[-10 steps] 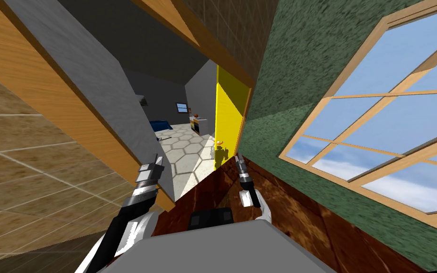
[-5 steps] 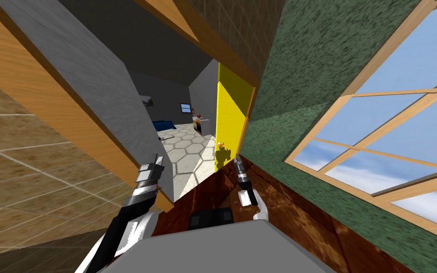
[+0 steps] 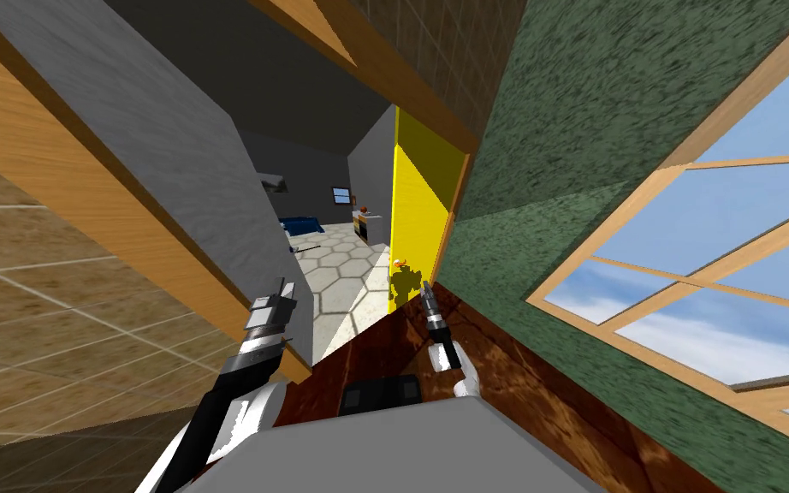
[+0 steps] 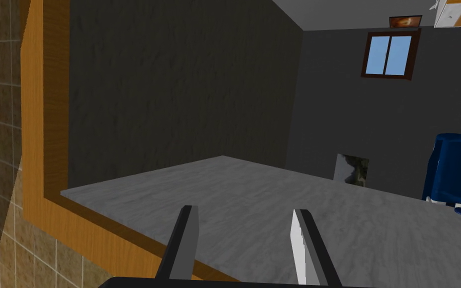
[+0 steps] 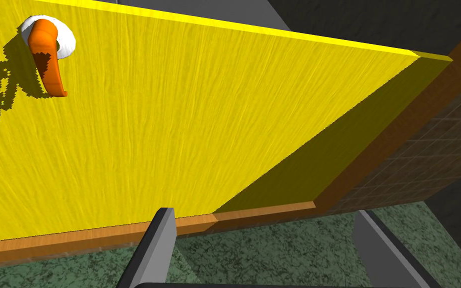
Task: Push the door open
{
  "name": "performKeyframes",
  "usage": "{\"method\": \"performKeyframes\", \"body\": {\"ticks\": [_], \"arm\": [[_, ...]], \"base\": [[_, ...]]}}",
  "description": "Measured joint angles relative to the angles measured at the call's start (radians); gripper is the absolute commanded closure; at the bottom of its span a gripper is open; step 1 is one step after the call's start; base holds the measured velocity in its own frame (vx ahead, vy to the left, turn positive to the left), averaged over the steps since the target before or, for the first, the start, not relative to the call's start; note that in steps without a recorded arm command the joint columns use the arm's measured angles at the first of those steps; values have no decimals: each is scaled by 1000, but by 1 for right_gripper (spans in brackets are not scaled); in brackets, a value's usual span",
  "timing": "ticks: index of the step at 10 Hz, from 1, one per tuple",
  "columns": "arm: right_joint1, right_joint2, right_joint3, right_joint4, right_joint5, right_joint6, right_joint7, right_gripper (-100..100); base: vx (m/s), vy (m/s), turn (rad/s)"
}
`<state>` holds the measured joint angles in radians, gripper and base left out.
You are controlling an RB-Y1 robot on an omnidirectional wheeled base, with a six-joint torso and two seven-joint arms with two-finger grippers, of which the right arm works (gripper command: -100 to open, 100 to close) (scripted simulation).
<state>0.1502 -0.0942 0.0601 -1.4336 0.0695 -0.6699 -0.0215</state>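
Here, the right gripper (image 3: 428, 289), fingers (image 5: 157, 245) wide and empty, faces the yellow door (image 3: 416, 205), swung ajar at the door frame's (image 3: 85, 184) right edge, handle (image 5: 48, 65) toward its free edge; the left gripper (image 3: 281, 291), also open, sits farther off by the frame's left edge.

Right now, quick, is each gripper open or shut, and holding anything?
Left gripper: fingers open, holding nothing.
Right gripper: fingers open, holding nothing, facing the yellow door.
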Motion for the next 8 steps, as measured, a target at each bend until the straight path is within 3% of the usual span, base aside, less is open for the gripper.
{"method": "performKeyframes", "body": {"ticks": [8], "arm": [[-91,3,2,210,-6,-31,-3,-100]], "base": [[71,-92,105]]}}
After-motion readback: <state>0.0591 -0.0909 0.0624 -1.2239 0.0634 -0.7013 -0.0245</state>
